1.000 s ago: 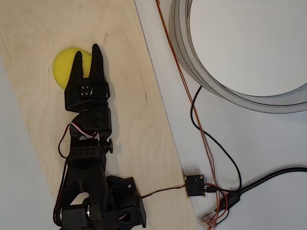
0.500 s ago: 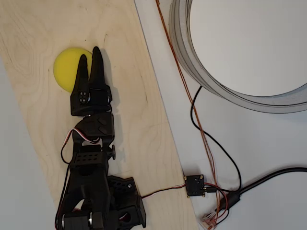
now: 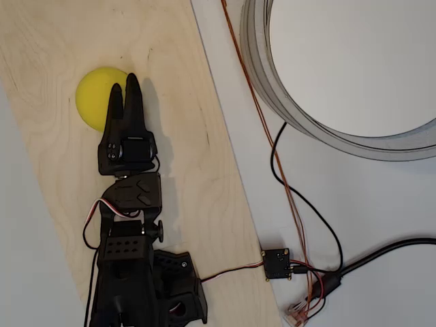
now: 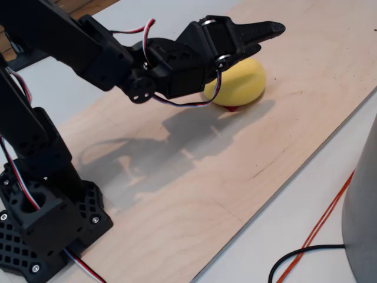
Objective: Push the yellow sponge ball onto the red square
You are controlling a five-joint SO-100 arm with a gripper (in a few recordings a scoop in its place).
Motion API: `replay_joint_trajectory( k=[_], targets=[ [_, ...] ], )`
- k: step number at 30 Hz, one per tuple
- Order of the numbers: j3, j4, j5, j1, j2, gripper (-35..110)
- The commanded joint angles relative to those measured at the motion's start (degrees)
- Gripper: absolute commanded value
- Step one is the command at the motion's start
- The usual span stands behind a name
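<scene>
Hand [image 3: 124, 86] part open, holding nothing, tips over right edge of yellow sponge ball [image 3: 95, 97]; sliver of red square [image 4: 231, 108] under ball.

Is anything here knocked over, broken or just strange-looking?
Nothing looks spilled or damaged. The one oddity: the yellow sponge ball sits on the wooden board with only a sliver of the red square peeking from beneath it. The gripper hangs above the ball. Loose wires trail beside the board.
</scene>
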Motion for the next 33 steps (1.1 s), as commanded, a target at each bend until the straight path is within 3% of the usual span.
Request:
replay_joint_trajectory(
  k=[1,15,33],
  targets=[
    [-0.53,10.20,2.20,-1.14,8.61,22],
    [-10.72,29.79,4.57,-5.62,9.14,22],
    [-25.66,32.87,3.16,-6.15,-5.36,22]
  ],
)
